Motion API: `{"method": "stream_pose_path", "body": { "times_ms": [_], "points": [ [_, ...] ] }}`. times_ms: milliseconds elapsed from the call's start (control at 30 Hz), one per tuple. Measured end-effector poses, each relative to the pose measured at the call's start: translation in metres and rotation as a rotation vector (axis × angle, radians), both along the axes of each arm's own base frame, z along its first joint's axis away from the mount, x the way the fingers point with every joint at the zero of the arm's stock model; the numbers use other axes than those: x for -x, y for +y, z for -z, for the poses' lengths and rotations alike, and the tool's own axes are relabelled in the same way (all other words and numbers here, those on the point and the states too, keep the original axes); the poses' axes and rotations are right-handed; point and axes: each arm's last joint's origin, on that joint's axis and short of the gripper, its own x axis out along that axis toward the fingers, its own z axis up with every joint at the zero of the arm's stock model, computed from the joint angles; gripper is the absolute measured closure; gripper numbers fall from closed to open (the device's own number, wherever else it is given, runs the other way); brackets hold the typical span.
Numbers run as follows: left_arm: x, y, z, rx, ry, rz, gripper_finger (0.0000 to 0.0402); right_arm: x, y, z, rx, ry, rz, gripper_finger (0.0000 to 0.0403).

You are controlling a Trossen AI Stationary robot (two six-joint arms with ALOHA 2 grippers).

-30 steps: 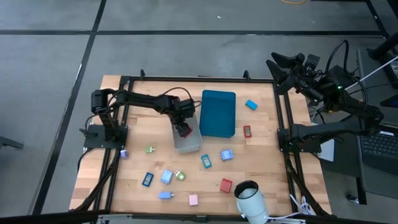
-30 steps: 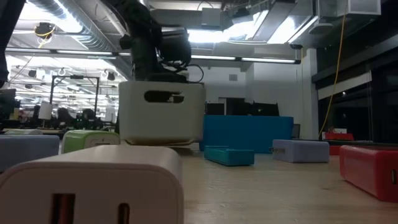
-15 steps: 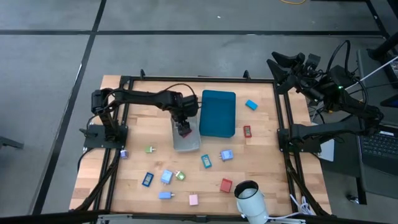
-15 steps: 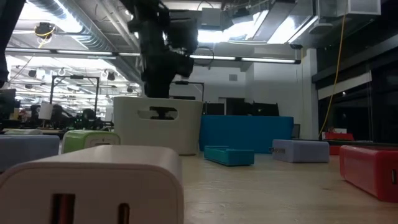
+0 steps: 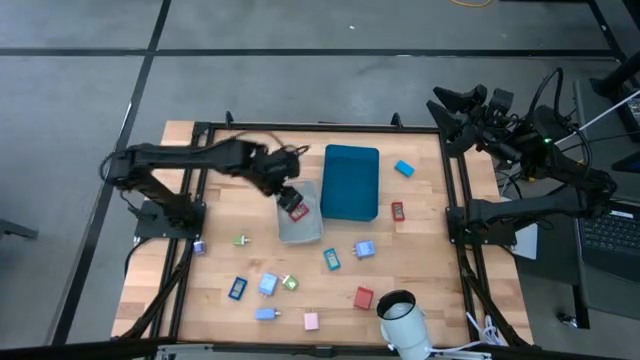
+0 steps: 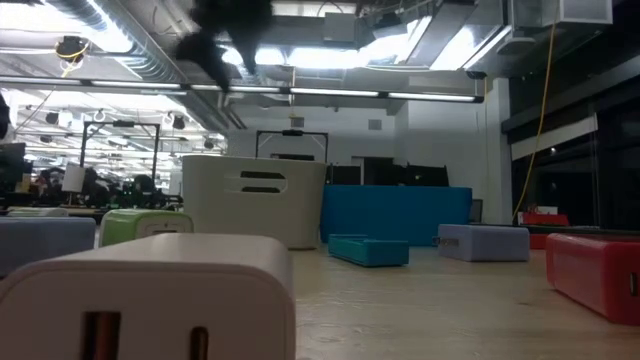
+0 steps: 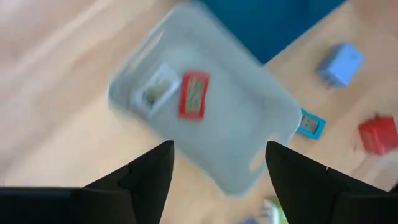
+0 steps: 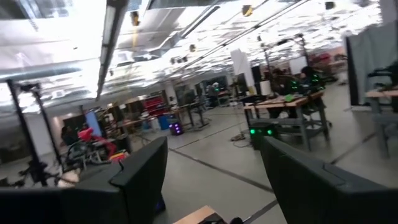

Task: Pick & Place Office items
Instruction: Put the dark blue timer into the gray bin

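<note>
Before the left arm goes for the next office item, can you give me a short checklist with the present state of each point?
1. Left gripper empty and open: ok.
2. Red item inside the grey bin: ok; a pale item lies beside it.
3. Grey bin upright on the table: ok.
4. Loose pieces remaining, such as the red block: ok.
5. Right gripper parked away from the table: ok.
</note>
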Motion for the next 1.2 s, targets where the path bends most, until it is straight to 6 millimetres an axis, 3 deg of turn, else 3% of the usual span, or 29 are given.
{"method": "stream_pose_path", "body": {
  "times_ms": [167,300,667,900,1100,1200],
  "points": [
    [0.013,-0.061,0.002,0.045,0.017,-0.268,0.014,-0.001,0.001,0.001,0.031,0.02,-0.045,0.0137],
    [0.016,-0.103,0.016,0.039,0.037,-0.434,0.0139,-0.001,0.002,0.002,0.037,0.041,-0.082,0.0137],
    [0.025,-0.205,0.079,0.069,0.279,-0.343,0.0139,-0.005,0.003,0.006,-0.001,0.056,-0.114,0.0137],
    [0.048,-0.243,0.096,0.042,0.314,-0.345,0.0139,-0.007,0.004,0.008,-0.026,0.067,-0.175,0.0137],
    [0.058,-0.262,0.111,0.038,0.325,-0.356,0.0139,-0.007,0.004,0.01,-0.048,0.087,-0.192,0.0137],
    [0.061,-0.265,0.128,0.074,0.302,-0.359,0.0139,-0.007,0.004,0.011,-0.051,0.09,-0.193,0.0137]
  ]
}}
